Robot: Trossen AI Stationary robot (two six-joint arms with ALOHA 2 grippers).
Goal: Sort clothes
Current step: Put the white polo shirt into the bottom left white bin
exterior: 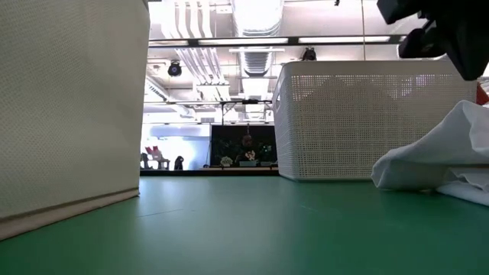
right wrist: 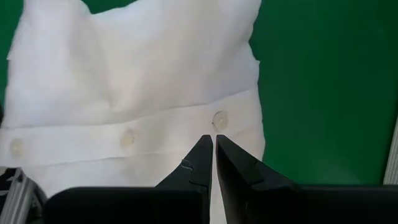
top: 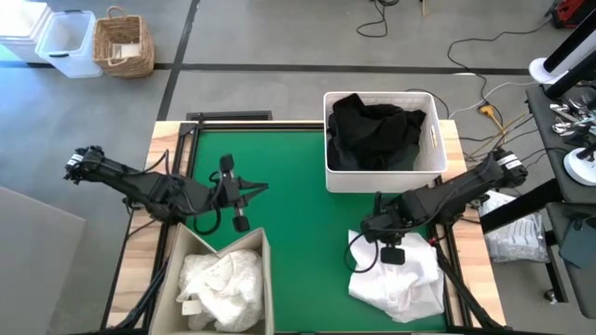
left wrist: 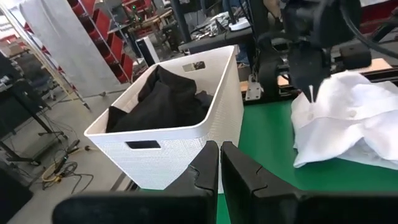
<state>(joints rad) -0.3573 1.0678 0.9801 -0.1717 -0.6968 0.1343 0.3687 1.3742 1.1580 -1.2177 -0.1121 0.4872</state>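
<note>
A white button shirt (top: pixel 400 274) lies crumpled on the green mat at the near right; it also shows in the low view (exterior: pixel 435 160) and the left wrist view (left wrist: pixel 348 118). My right gripper (right wrist: pixel 214 138) is shut and points down over the shirt's button band. Dark clothes (top: pixel 372 130) lie in the white plastic basket (top: pixel 384 179) at the far right. White clothes (top: pixel 219 284) lie in the beige bin (top: pixel 265 270) at the near left. My left gripper (left wrist: pixel 219 146) is shut and empty, held level above the mat left of centre (top: pixel 261 189), pointing toward the basket (left wrist: pixel 174 155). My right gripper comes from above, pointing down, its shut fingertips (right wrist: pixel 202 149) at the shirt's button band (right wrist: pixel 155 134), beside a button (right wrist: pixel 219 118). The shirt lies on the mat. I cannot tell whether the tips touch the cloth.
The green mat (top: pixel 289 186) lies bare between the bin and the basket. The beige bin's wall (exterior: pixel 69 107) and the basket's wall (exterior: pixel 359 122) stand tall at table height. A wicker basket (top: pixel 124 45) and a plastic box (top: pixel 67 42) stand on the floor beyond the far left.
</note>
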